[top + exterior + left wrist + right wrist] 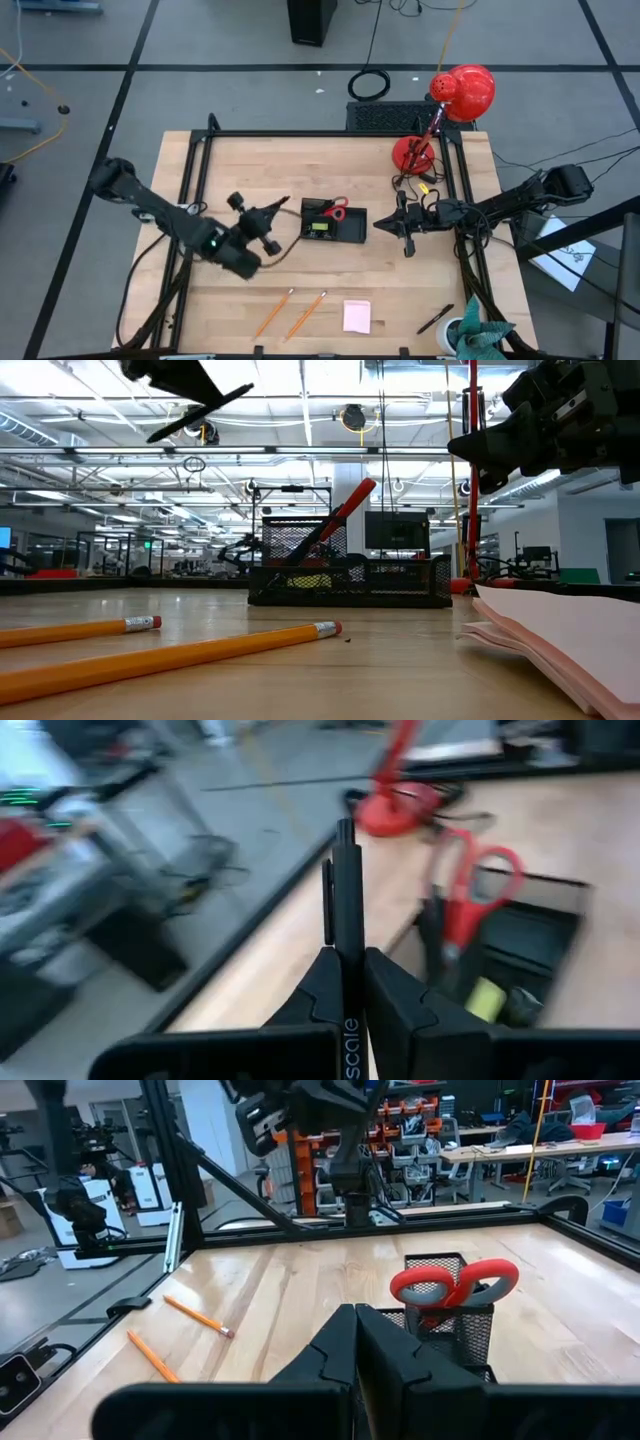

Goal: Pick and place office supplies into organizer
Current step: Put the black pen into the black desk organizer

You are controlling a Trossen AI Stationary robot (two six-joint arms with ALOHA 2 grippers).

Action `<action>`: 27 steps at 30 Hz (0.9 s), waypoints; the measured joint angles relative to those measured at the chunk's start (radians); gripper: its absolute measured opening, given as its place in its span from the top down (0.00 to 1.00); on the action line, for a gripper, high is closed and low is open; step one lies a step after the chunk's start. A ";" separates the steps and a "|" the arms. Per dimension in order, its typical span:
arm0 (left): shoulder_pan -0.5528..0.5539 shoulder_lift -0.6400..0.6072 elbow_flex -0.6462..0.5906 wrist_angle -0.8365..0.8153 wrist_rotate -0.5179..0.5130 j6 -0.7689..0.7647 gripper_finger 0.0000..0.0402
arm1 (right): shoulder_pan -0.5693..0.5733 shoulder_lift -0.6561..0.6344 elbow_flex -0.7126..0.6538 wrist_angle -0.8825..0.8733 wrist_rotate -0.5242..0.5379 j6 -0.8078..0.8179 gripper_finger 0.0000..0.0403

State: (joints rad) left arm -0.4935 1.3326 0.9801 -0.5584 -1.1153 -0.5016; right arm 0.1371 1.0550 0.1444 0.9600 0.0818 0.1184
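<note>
My left gripper (270,214) hovers just left of the organizer (335,224), shut on a dark pen (345,880). The organizer is a black mesh tray with red-handled scissors (336,210) standing in its taller section and a small yellow item (486,1000) inside. My right gripper (402,226) waits shut at the organizer's right side, holding nothing. On the table near the front edge lie two orange pencils (288,313), a pale pink sticky-note pad (356,315) and another dark pen (435,320). My left gripper pinches the pen's barrel (347,942) between its two fingers (320,988). The pen lies along the fingers, and its clip end (330,900) sticks out beyond their tips toward the organizer. The pen is lifted clear of the table, seen slanted high up in the low view.
A red desk lamp (455,100) stands at the table's far right with cables at its base. A teal cloth (482,338) lies at the near right corner. A black frame (300,133) runs around the table's edges.
</note>
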 joint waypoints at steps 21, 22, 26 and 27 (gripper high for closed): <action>0.620 0.108 -0.420 1.502 1.266 0.648 0.93 | 0.000 0.000 0.000 0.000 0.003 -0.029 0.99; 0.627 0.139 -0.420 1.535 1.279 0.645 0.93 | 0.000 0.000 0.000 0.000 0.004 -0.029 0.99; 0.639 0.254 -0.420 1.651 1.307 0.623 0.93 | 0.000 0.000 0.000 0.000 0.027 -0.029 0.99; 0.639 0.280 -0.420 1.673 1.307 0.622 0.93 | 0.000 0.000 0.000 0.000 0.029 -0.029 0.99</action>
State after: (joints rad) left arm 0.1453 1.6131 0.5598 1.1149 0.1921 0.1206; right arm 0.1368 1.0551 0.1444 0.9604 0.1106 0.0894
